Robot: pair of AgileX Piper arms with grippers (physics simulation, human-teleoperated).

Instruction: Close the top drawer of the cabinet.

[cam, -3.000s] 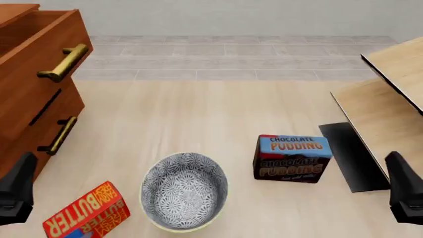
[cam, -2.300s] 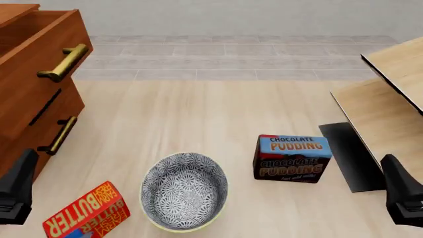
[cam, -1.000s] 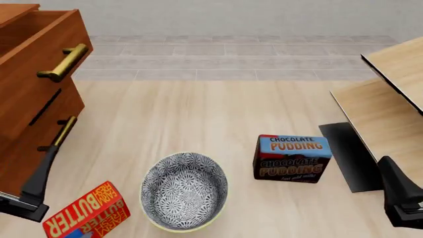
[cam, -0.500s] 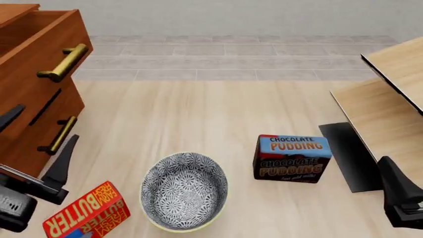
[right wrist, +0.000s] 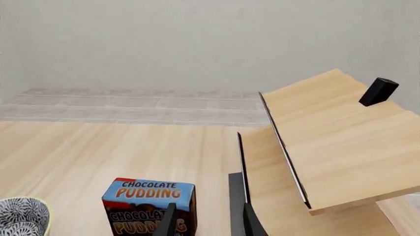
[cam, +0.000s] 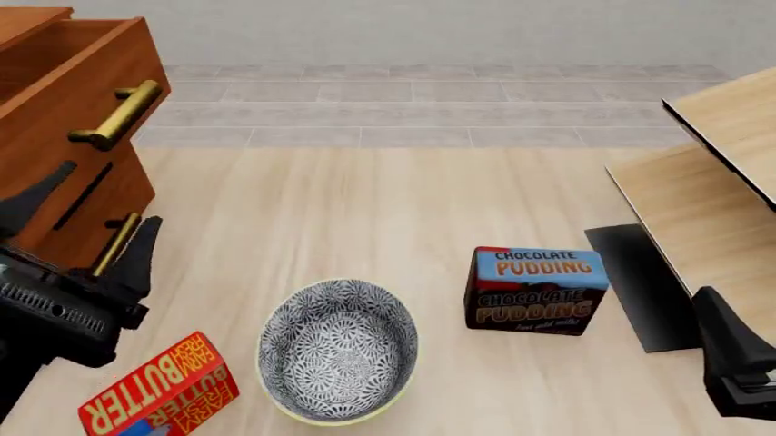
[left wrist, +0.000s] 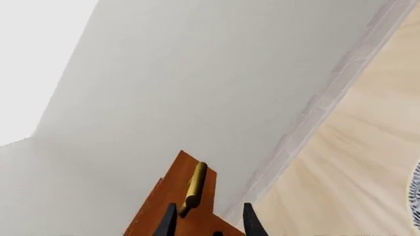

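The top drawer [cam: 85,109] is standing pulled out of the cabinet [cam: 49,209] at the bench's far left corner, its handle [cam: 118,115] untouched. Over the last second the left tool [cam: 75,238] has been rising from the near left edge and is now hanging in front of the lower drawer fronts, fingers spread and holding nothing, below the handle. This looks like the approach for a push. The right tool [right wrist: 204,221], wide open and empty, is idling near the pudding box [cam: 535,291].
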